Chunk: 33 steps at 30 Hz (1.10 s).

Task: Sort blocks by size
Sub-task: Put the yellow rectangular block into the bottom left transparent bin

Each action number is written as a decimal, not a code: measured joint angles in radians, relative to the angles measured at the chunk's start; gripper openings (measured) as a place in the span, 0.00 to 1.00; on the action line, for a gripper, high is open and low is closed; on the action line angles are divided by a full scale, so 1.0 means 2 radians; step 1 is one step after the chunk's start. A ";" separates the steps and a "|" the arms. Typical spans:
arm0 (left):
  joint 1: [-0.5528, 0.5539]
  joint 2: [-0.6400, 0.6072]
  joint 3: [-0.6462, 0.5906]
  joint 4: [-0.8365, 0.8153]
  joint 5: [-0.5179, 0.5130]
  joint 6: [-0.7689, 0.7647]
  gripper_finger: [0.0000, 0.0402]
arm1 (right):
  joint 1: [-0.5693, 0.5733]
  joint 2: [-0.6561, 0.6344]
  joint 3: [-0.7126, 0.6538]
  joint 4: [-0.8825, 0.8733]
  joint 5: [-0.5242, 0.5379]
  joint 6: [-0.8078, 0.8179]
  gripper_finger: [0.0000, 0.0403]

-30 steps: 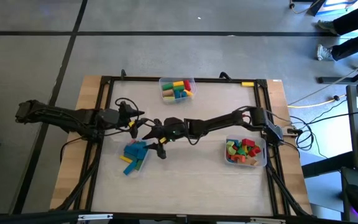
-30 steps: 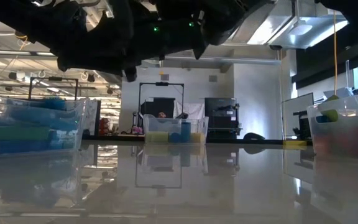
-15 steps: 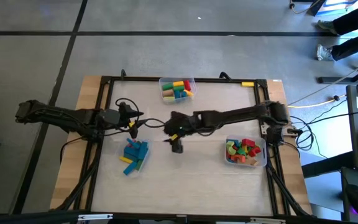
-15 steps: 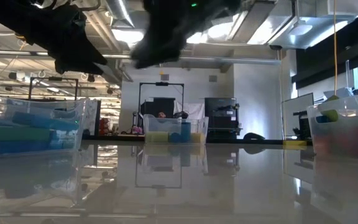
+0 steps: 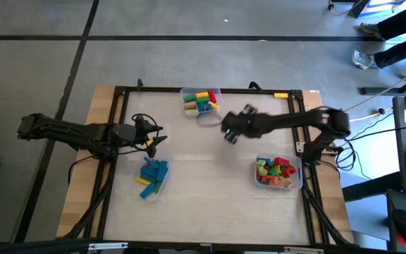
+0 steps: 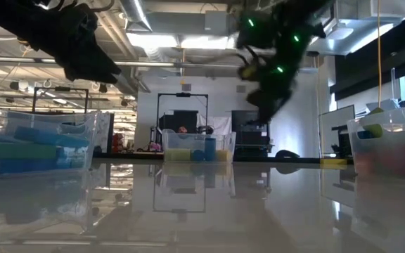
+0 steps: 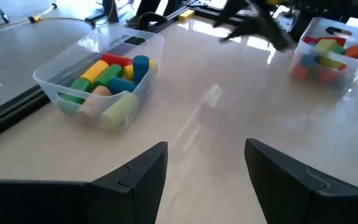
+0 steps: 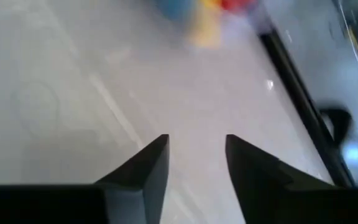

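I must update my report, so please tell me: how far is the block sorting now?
Mostly done, it seems: blocks lie in three bins, at the far edge, on the left and on the right. No loose block shows on the table. The right gripper and left gripper both hold nothing.

table (image 7: 216, 118): glossy, smooth; bins (image 7: 104, 81): clear plastic; fingers (image 7: 135, 180): matt

Bright overhead ceiling light, glare on the glossy table (image 6: 209, 204), motion blur on the right pincer (image 5: 230, 132).
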 joint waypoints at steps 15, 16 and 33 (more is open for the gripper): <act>0.001 0.000 0.000 0.009 0.000 0.016 0.52 | -0.342 -0.044 -0.074 -0.027 -0.055 0.010 0.13; 0.001 0.000 0.000 0.009 0.000 0.015 0.52 | -0.357 -0.044 -0.076 -0.005 -0.062 0.000 0.11; 0.001 0.000 0.000 0.007 -0.001 0.014 0.52 | -0.482 0.039 -0.091 0.127 -0.063 -0.009 0.01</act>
